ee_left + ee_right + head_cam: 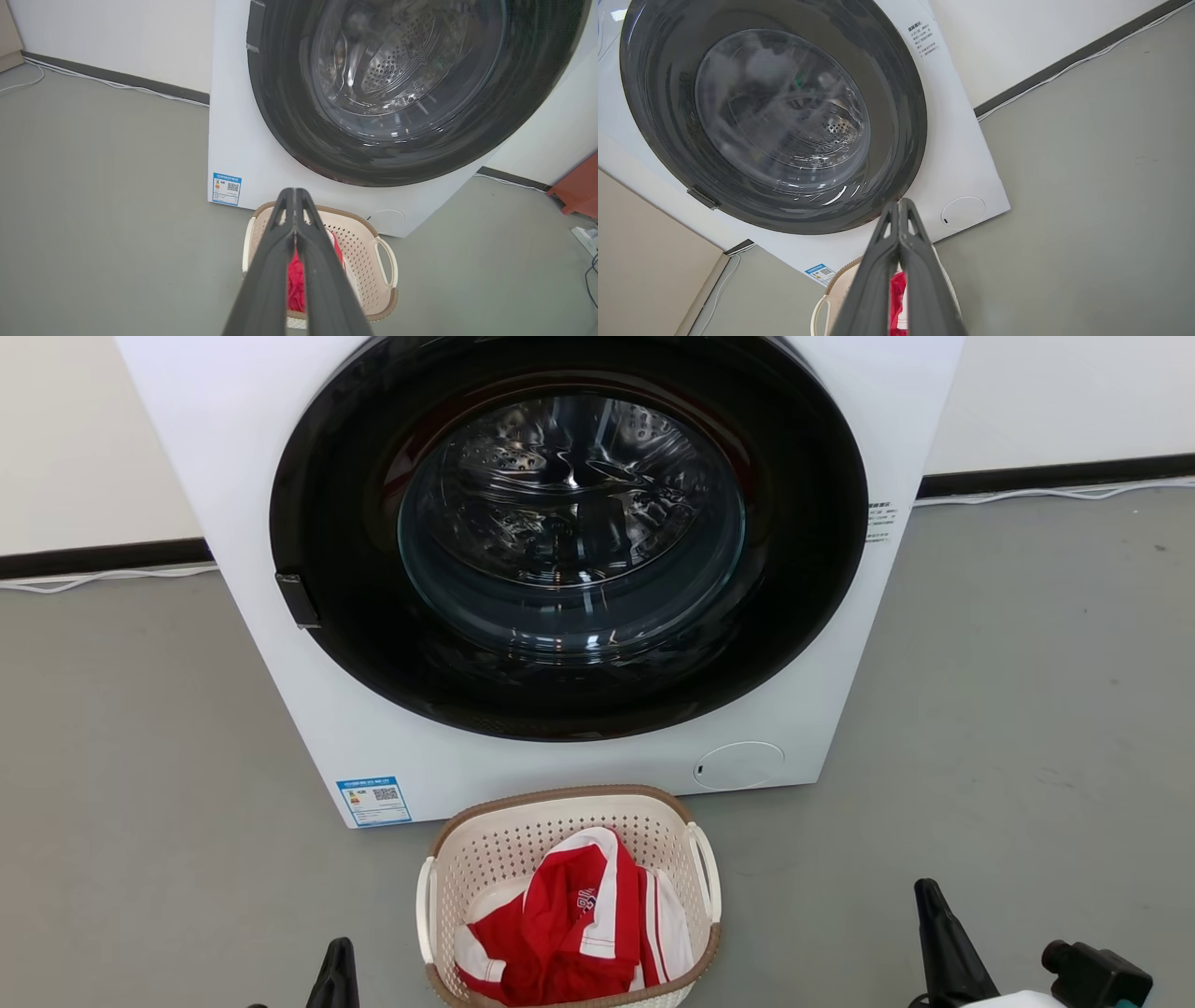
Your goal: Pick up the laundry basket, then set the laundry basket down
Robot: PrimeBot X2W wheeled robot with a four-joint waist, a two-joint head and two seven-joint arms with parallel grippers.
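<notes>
The laundry basket stands on the grey floor just in front of the white washing machine, below its round dark glass door, which is closed. The basket's far brown rim lies close to the machine's base, between a blue label at the lower left of the front panel and a round flap at the lower right. A red and white garment lies crumpled inside the basket, filling most of its bottom. The two white loop handles sit at the basket's left and right sides, and nothing grips either of them. The left hand shows at the bottom edge of the head view, near the basket's left side but apart from it; in its wrist view its two dark fingers are pressed together with nothing between them. The right hand hangs well apart from the basket on the right, and its fingers likewise meet at the tips and hold nothing. A white cable runs along the foot of the wall behind the machine.
</notes>
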